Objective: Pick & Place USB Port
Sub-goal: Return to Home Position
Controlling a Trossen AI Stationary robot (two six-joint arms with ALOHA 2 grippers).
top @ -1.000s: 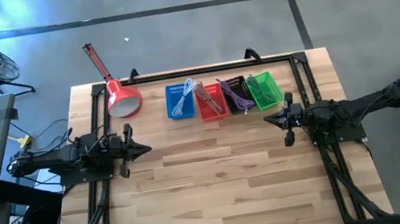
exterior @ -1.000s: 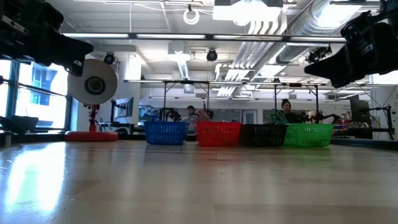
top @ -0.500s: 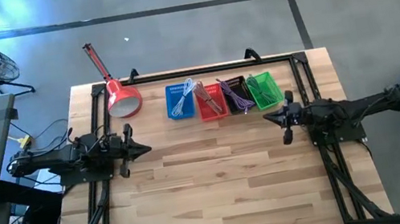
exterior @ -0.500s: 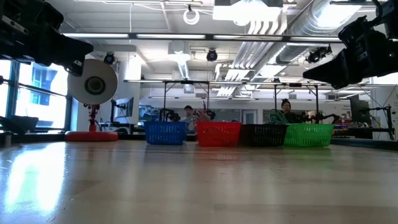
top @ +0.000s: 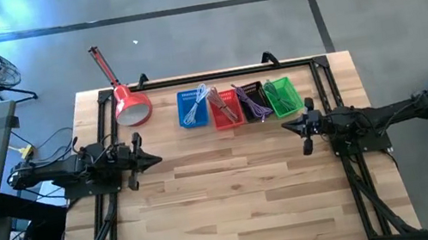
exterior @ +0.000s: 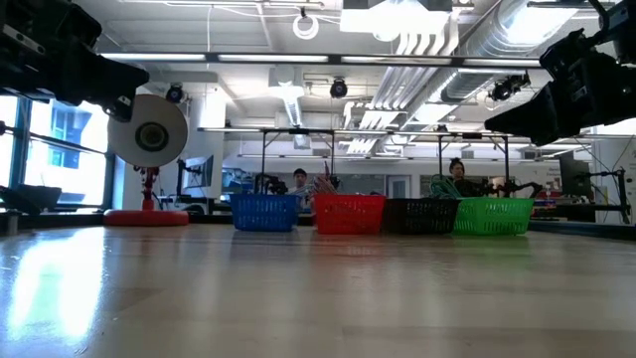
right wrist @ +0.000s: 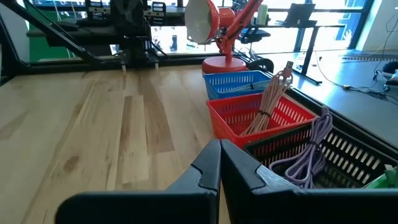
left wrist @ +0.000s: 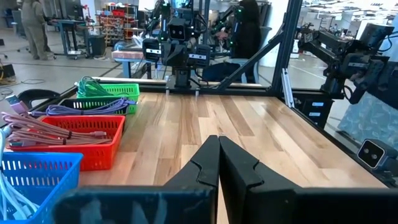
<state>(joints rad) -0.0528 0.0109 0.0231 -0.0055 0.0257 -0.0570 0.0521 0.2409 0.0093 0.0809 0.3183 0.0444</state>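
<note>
Four small baskets stand in a row at the table's far edge: blue (top: 192,108), red (top: 225,109), black (top: 252,100) and green (top: 282,96). They hold coiled cables: white in the blue, pink (right wrist: 268,102) in the red, purple (right wrist: 313,148) in the black, green (left wrist: 92,84) in the green. I cannot make out a USB port on its own. My left gripper (top: 157,157) hovers shut at the table's left, level, pointing right. My right gripper (top: 285,128) hovers shut at the right, just in front of the green basket, pointing left. Neither holds anything.
A red desk lamp (top: 129,104) stands at the far left corner, its arm reaching beyond the table. A black frame (top: 207,76) runs along the far edge and both sides. Bare wood (top: 235,195) lies between the arms and toward the near edge. People show in the room behind.
</note>
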